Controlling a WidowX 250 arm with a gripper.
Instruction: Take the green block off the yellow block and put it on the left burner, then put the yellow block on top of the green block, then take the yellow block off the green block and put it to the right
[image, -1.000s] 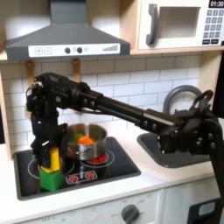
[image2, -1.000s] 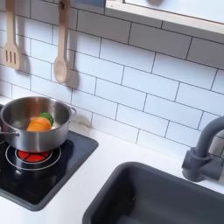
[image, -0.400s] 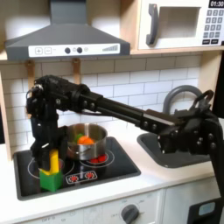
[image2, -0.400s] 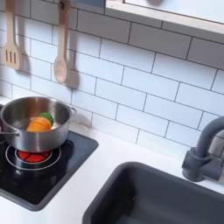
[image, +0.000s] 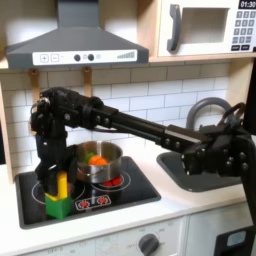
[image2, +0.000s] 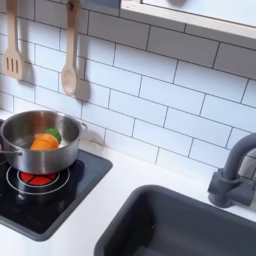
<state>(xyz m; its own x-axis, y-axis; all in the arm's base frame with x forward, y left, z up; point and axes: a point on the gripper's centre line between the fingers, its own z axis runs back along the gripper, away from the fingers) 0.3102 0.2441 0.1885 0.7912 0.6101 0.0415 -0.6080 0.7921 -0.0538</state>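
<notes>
Yellow plastic is standing on green: the yellow block (image: 62, 185) is sitting on top of the green block (image: 59, 206), and the pair is resting on the cooktop (image: 130, 190) at the front of the left burner (image: 42, 188), on the first exterior view's left of the steel pot (image: 99, 161). The gripper (image: 52, 172) is down around the upper part of the yellow block, and whether its fingers are loose or closed on it is too dark to tell. The pot, holding orange toy food (image2: 43, 142), is showing in both exterior views.

The stack looks narrow, so the risk is a tip: if one finger is catching the yellow block's edge while descending, it could be pushing both blocks over or dragging the green one off the burner. A wide swing toward the pot could also be knocking its rim.

Compared with a second ago, the green block and pot are sitting unchanged, while the gripper and the yellow block are looking slightly lower.
</notes>
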